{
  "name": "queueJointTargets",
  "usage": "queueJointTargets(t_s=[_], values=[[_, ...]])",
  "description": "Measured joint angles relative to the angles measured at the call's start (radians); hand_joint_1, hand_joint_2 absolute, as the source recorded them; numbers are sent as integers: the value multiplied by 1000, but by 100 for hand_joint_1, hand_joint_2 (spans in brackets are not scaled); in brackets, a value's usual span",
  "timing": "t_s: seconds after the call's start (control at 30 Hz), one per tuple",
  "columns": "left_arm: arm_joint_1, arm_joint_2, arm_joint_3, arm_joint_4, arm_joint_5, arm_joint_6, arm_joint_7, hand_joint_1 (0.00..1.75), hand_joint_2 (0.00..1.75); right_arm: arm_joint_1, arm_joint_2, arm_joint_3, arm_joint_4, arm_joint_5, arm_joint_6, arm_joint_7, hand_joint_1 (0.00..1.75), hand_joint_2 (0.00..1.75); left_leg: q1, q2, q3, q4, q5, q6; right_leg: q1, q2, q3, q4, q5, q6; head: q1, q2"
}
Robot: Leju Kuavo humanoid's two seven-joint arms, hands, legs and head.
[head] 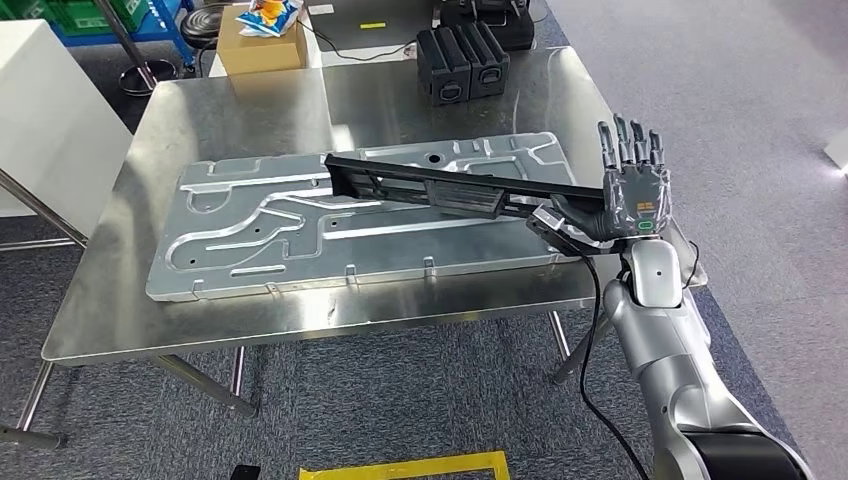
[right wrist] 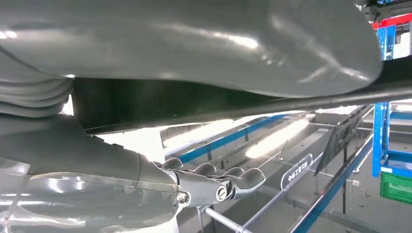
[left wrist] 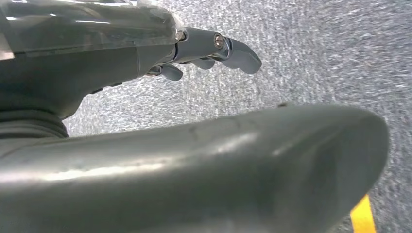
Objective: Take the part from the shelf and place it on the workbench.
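Long black part (head: 450,185) lying slantwise across the silver panel (head: 250,230) on the workbench (head: 120,300), its near end past the panel's right edge. Right hand (head: 632,190) at that end, just off the panel's right side: fingers (head: 630,140) straight up and spread wide, thumb against the part's tip (pressing or merely touching, cannot tell). Small orange patch and green dot on the back of the hand, any writing too small to read.

From the right wrist: part (right wrist: 160,99) as a dark bar under the thumb (right wrist: 194,39), fingers (right wrist: 228,182) stretched out well apart from it. Behind, blue racking and an oval tag (right wrist: 296,172) with printing too blurred to read.

From the left wrist: left hand (left wrist: 145,53) over grey carpet, holding nothing, fingers (left wrist: 238,53) loosely bent, thumb (left wrist: 194,165) stretched out. Beside it a yellow floor stripe (left wrist: 362,218).

Beyond the panel, seen from the head: two black cases (head: 465,62) and a cardboard box (head: 262,45) with a bright packet on top.
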Motion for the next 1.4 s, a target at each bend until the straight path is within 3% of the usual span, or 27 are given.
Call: queueJointTargets(t_s=[0.03, 0.07, 0.13, 0.2, 0.27, 0.33, 0.4, 0.47, 0.5, 0.53, 0.57, 0.63, 0.7, 0.8, 0.87, 0.97, 1.0, 1.03, 1.07, 1.13, 1.2, 1.33, 1.4], values=[[2, 0, 0, 0, 1, 1, 0, 0, 0, 1, 0, -1, 1, -2, 0, -2, 0, 0, 2, 0, 5, -8, 16, -1, 0, 0, -1, 2, 0, 0, 0, 0], [4, 1, 0, 0, 2, 1, 0, 0, 0, 1, 1, -2, 1, -3, 0, -4, 0, 0, 4, 0, 28, -56, 48, -2, -1, 1, -1, 4, 0, 1, 0, 0], [5, 3, 0, 0, 3, 2, 0, 0, 0, -1, 2, -7, 1, -4, 0, -8, 0, 0, 5, 0, 93, -195, 107, 1, 0, 2, -3, 10, -1, 7, 0, 0], [6, 4, 0, 0, 3, 4, -1, 0, 0, -3, 4, -17, 1, -10, 0, -17, 0, 0, 3, -1, 124, -268, 126, 8, 4, 3, -8, 12, 2, 20, 1, 0], [10, 4, 0, 0, 5, 7, -2, 0, 0, -4, 6, -33, 1, -20, 0, -31, 0, 0, 1, -2, 123, -272, 130, 19, 4, 4, -11, 8, 8, 32, 2, 0], [13, 4, 0, 0, 6, 9, -3, 0, 0, -5, 10, -54, 1, -28, 0, -46, 0, 0, 3, 0, 123, -281, 139, 34, 0, 4, -17, 22, -4, 42, 2, 0], [13, 5, 0, 0, 8, 10, -4, 0, 0, -9, 11, -76, 3, -31, 0, -54, 0, 0, 5, 1, 121, -288, 148, 46, -2, 5, -54, 109, -60, 49, 2, 0], [16, 5, 0, 0, 10, 11, -4, 0, 0, -9, 11, -94, 6, -31, 0, -58, 0, 0, 3, 0, 117, -288, 150, 49, -2, 5, -112, 242, -122, 54, 2, 0], [19, 5, 0, 0, 10, 11, -4, 0, 0, -7, 11, -102, 9, -31, 0, -60, 0, 0, 2, 0, 116, -287, 151, 49, -2, 5, -129, 283, -133, 56, 2, 0], [20, 5, 0, 0, 11, 11, -4, 0, 0, -6, 11, -109, 11, -31, 0, -63, 0, 0, 2, 0, 115, -285, 151, 49, -2, 5, -127, 285, -124, 55, 2, 0], [21, 5, 0, 0, 11, 11, -4, 0, 0, -6, 11, -116, 12, -32, 0, -68, 0, 0, 2, 0, 115, -283, 150, 48, -2, 5, -106, 248, -98, 53, 2, 0], [21, 5, 0, 0, 12, 11, -4, 0, 0, -11, 13, -137, 14, -42, 0, -85, 0, 0, 0, -1, 114, -279, 148, 45, 0, 5, -31, 110, -39, 46, 2, 0], [21, 5, 0, 0, 14, 11, -5, 0, 0, -20, 18, -170, 20, -72, 0, -115, 0, 0, -3, -1, 111, -277, 147, 36, 5, 5, 11, 22, -18, 37, 1, 0], [23, 5, 0, 0, 18, 14, -13, 0, 0, -37, 31, -247, 53, -157, 0, -170, 0, 0, -4, -1, 107, -278, 148, 19, 6, 5, 13, 4, -16, 23, 1, 0], [24, 6, 0, 0, 21, 14, -19, 0, 0, -60, 40, -311, 93, -228, 0, -207, 0, 0, -3, -1, 91, -242, 120, 9, 1, 4, 14, -3, -10, 10, 0, 0], [27, 6, 0, 0, 25, 15, -23, 0, 0, -91, 50, -405, 160, -288, 0, -235, 0, 0, 1, -1, 12, -59, 28, 0, 1, 1, 13, -4, -8, 2, -1, 0], [28, 6, 0, 0, 26, 15, -24, 0, 0, -95, 51, -430, 178, -290, 0, -238, 0, 0, 3, -1, -9, -11, 14, -2, 1, 1, 13, -3, -8, 2, -1, 0], [31, 6, 0, 0, 27, 15, -24, 0, 0, -98, 51, -451, 192, -288, 0, -240, 0, 0, 4, -1, -14, 2, 18, -4, 1, 1, 13, -2, -8, 2, -1, 0], [33, 6, 0, 0, 29, 16, -24, 0, 0, -100, 51, -470, 205, -286, 0, -241, 0, 0, 5, -1, 0, -26, 42, -4, 1, 2, 13, -1, -8, 2, -1, 0], [35, 7, 0, 0, 32, 18, -23, 0, 0, -106, 52, -500, 224, -283, 0, -245, 0, 0, 5, 0, 65, -160, 106, 2, 1, 4, 12, 3, -10, 6, -1, 0], [35, 8, 0, 0, 32, 20, -23, 0, 0, -116, 53, -523, 240, -278, 0, -246, 0, 0, 2, -1, 110, -258, 137, 10, 4, 6, 9, 7, -11, 15, 0, 0], [37, 8, 0, 0, 29, 20, -20, 0, 0, -131, 55, -548, 264, -271, -1, -246, 0, 0, 2, -2, 116, -283, 147, 32, 4, 6, 5, 10, -13, 38, 1, 0], [38, 7, 0, -1, 25, 20, -17, 0, 0, -138, 55, -558, 276, -266, -1, -245, 0, 0, 5, -1, 118, -293, 156, 44, 1, 6, -22, 70, -54, 48, 1, 0]])
